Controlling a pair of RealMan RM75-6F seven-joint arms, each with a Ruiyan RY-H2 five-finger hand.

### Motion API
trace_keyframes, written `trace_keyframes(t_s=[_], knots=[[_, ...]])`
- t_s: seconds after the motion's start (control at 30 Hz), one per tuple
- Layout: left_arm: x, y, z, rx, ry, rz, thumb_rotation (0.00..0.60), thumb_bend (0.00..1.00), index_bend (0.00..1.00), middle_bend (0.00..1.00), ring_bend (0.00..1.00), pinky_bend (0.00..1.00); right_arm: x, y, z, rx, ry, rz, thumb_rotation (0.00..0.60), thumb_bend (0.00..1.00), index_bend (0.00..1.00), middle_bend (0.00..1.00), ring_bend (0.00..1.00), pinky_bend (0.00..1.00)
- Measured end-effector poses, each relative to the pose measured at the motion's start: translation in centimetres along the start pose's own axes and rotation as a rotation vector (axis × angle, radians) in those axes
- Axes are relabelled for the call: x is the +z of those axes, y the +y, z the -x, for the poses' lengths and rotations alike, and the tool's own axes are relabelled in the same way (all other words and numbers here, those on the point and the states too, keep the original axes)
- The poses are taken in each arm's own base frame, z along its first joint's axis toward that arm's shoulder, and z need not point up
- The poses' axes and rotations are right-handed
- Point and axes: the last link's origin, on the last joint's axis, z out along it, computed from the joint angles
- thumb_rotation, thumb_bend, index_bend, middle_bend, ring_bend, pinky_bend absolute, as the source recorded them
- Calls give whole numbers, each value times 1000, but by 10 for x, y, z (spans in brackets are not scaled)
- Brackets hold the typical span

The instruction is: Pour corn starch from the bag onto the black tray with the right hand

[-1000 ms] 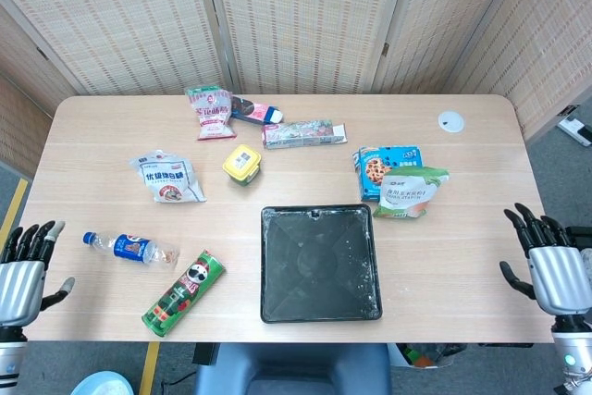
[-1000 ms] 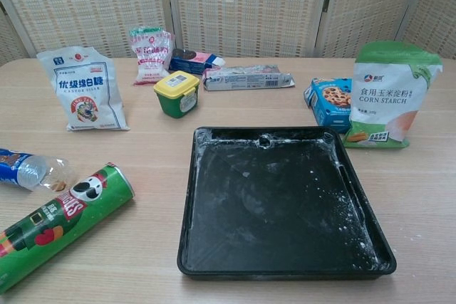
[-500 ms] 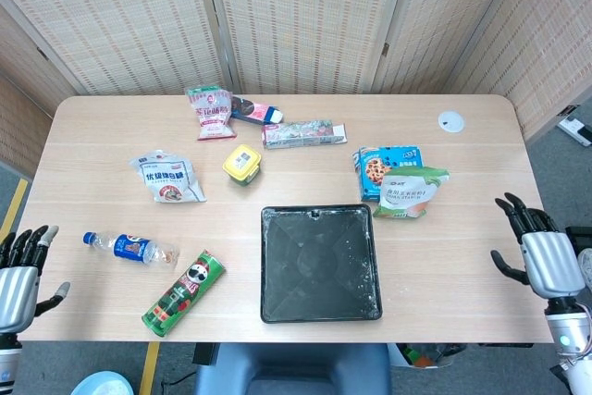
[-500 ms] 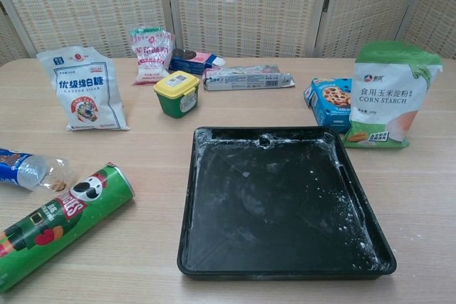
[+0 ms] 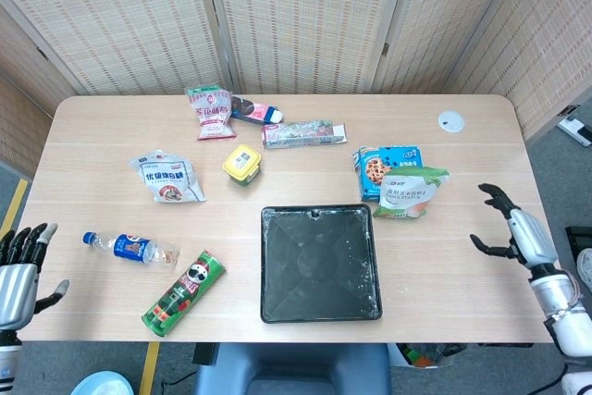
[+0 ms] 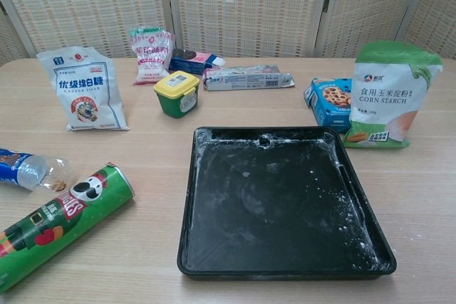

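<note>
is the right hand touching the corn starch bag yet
Apart. The head view shows bare tabletop between the right hand, fingers spread near the table's right edge, and the corn starch bag, which stands untouched beside the black tray.

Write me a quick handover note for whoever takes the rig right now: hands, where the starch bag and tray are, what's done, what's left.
Right hand: open, holds nothing, over the table's right edge, apart from the corn starch bag.
Left hand: open, idle at the near left corner.
Corn starch bag: upright beyond the tray's far right corner, against the blue cookie box, untouched.
Black tray: near the front edge at centre; only a thin white dusting along its rim and floor, no heap.
Done: nothing yet.
Left: reach the right hand to the bag, grip it, carry it over the tray, tip it to pour.
</note>
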Motion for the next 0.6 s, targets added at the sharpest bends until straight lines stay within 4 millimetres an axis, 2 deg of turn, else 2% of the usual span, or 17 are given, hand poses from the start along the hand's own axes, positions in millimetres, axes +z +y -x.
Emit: trace_keyframes(t_s=[0.2,0.4,0.6], knots=[[-2,-3,0,3,-2,-16,600,291,118,112,113,0,37,-1,8,35,-29,-5,600,345,86,110,205,199],[-2,-4,-3,7,8,-20,600,291,122,114,120,0,64,3,9,107,-42,22,600,344,86,120,219,198],[-2,-3,-3,6,7,-20,600,291,125,115,120,0,91,-11,16,195,-98,12,600,345,87,128,229,199]])
